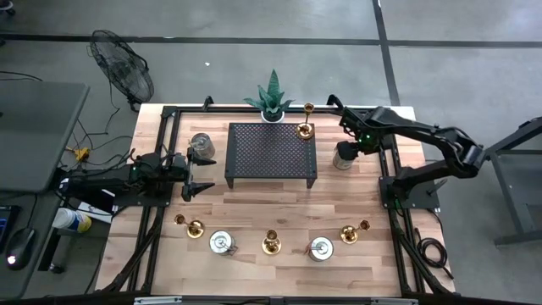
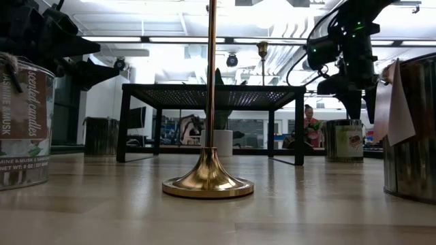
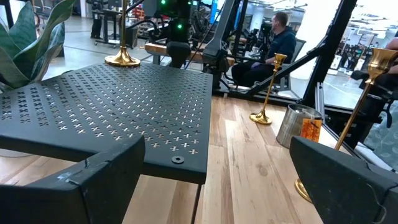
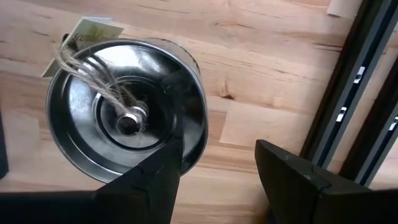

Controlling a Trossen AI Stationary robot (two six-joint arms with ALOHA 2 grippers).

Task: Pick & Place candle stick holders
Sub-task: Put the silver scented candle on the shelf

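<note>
A silvery round holder (image 4: pixel 118 112) with twine and a paper tag stands on its base on the table, right of the black rack (image 1: pixel 271 152). My right gripper (image 4: pixel 214 155) hangs open just above it, pointing down. One finger is over the holder's rim and the other is outside its wall; in the low view the fingertips reach down to the rim. A brass holder (image 1: pixel 305 127) stands on the rack's far right corner. More brass and silvery holders (image 1: pixel 271 244) line the near edge. My left gripper (image 1: pixel 203 175) waits open and level at the table's left, beside another silvery holder (image 1: pixel 201 146).
A spiky green plant in a white pot (image 1: pixel 271 100) stands behind the rack. Black frame rails (image 4: pixel 354 93) run close to the right of my right gripper. A tall brass holder (image 2: pixel 208 180) stands near the front edge. A person (image 3: pixel 280 37) sits in the room beyond the table.
</note>
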